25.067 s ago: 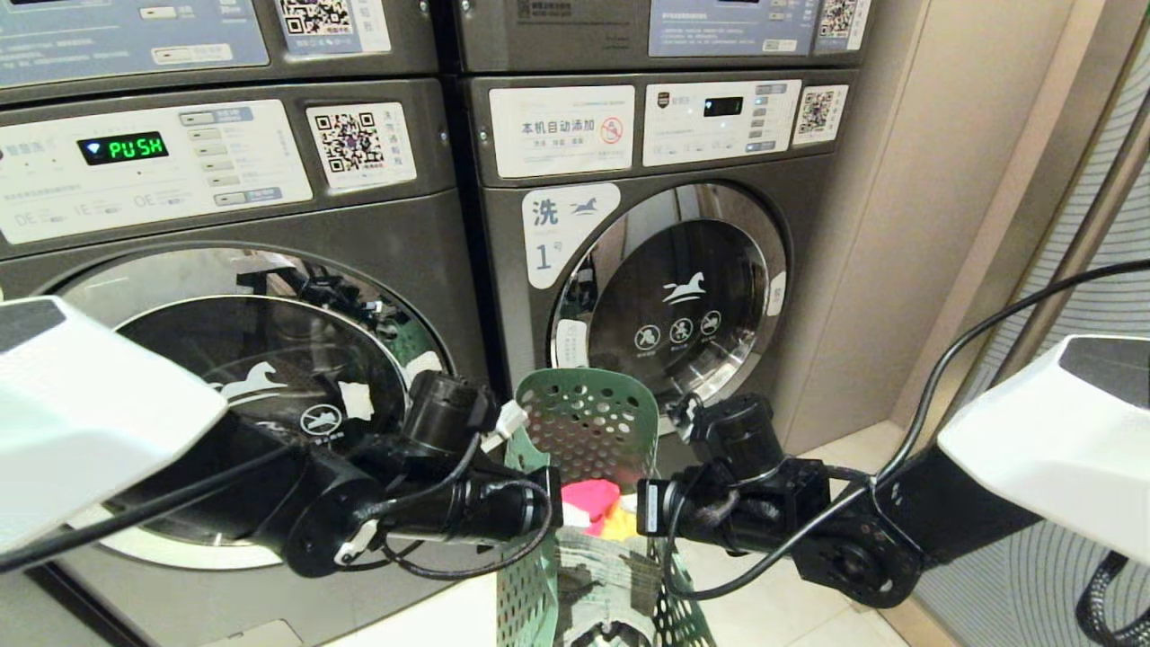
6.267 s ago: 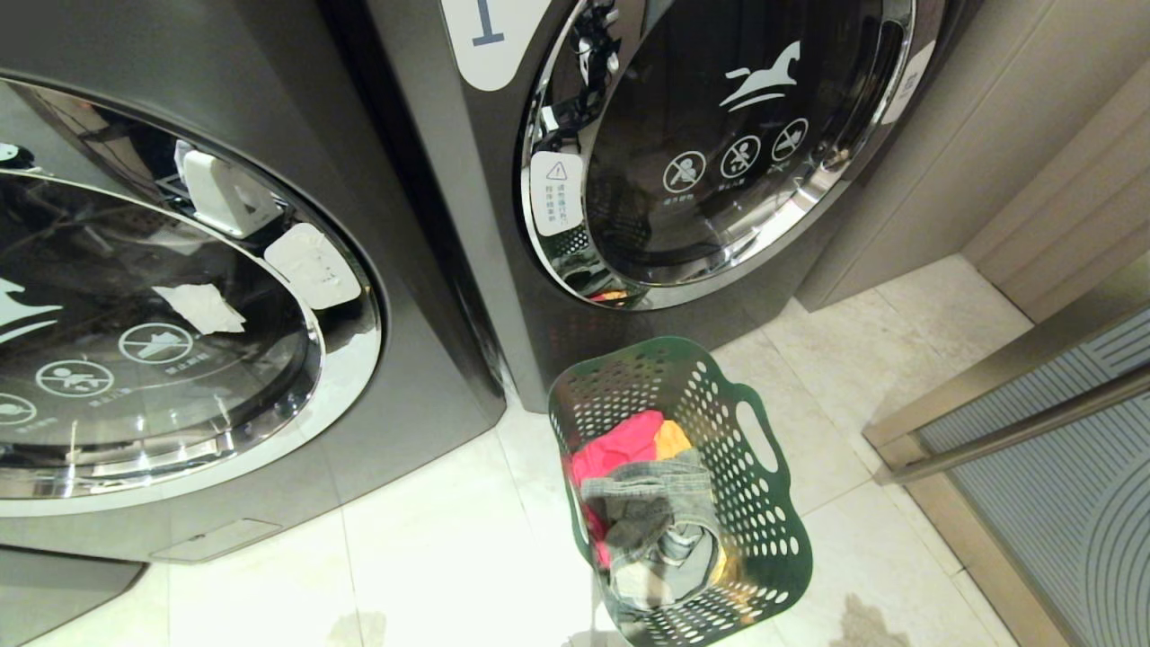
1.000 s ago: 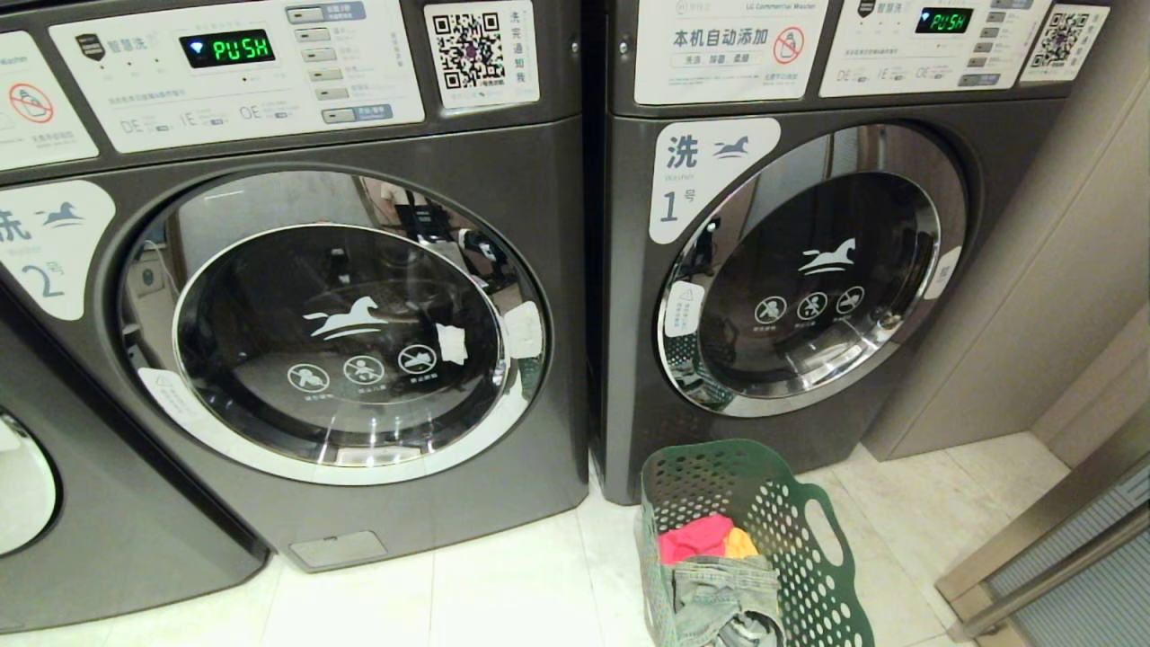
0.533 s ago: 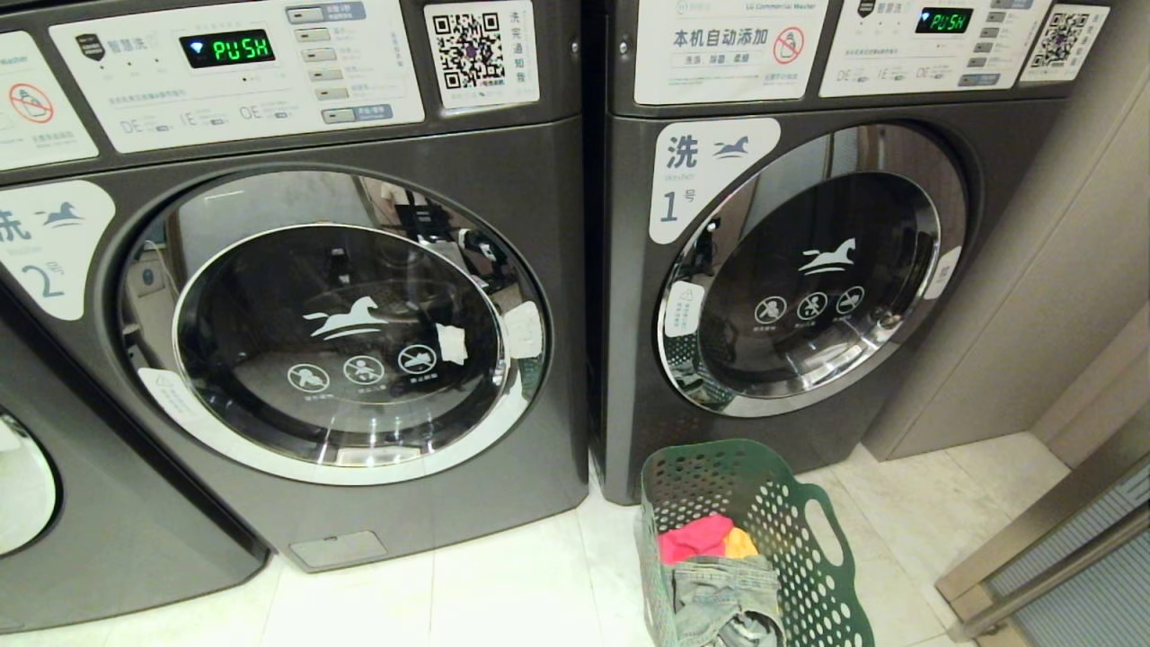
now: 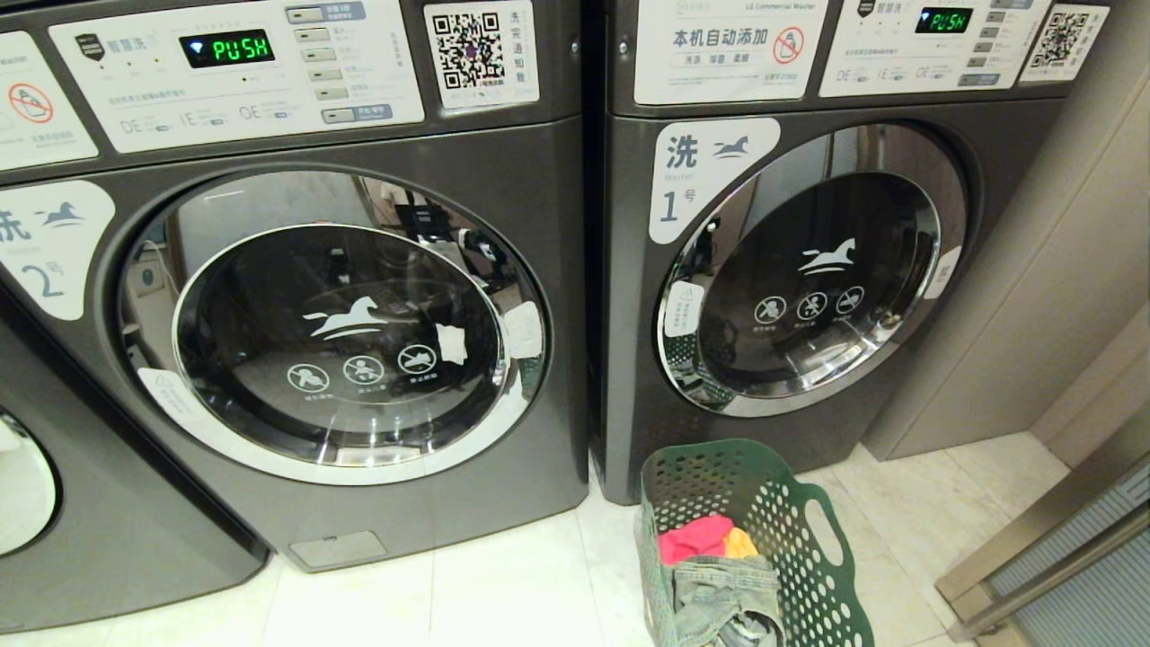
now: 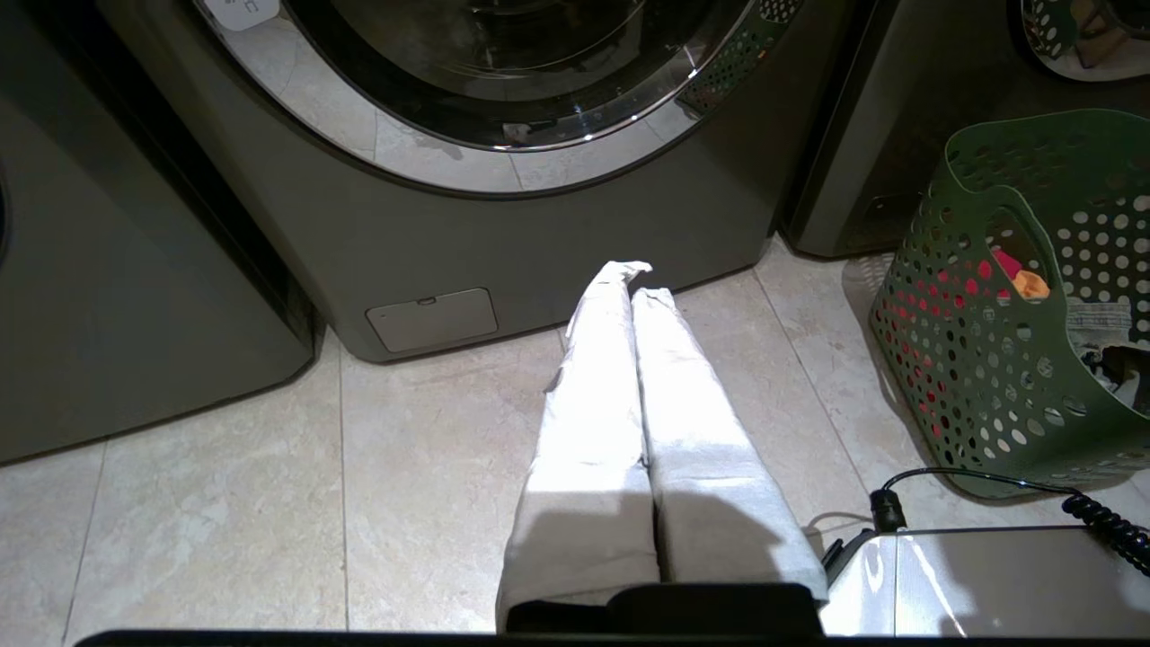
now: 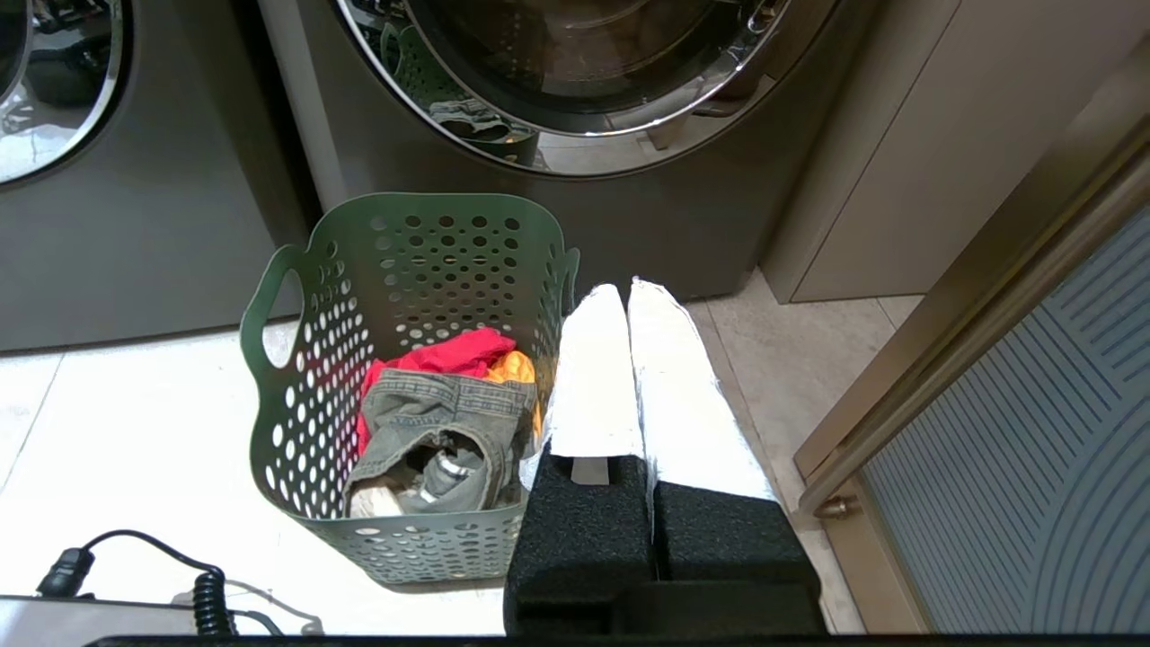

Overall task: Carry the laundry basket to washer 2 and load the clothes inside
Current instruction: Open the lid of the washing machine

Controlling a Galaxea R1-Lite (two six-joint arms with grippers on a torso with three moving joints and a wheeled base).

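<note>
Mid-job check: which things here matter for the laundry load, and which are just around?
Job things:
laundry basket
clothes in it
washer 2, door closed

Just around:
washer 1
third machine at left
coiled cable

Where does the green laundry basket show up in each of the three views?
Head view: basket at the bottom edge, right of centre, on the floor before washer 1.
Left wrist view: basket at the right edge, past the shut left claw.
Right wrist view: basket left of centre, beside the shut right claw.
Shared landmark: the red garment inside it, also seen at and.
</note>
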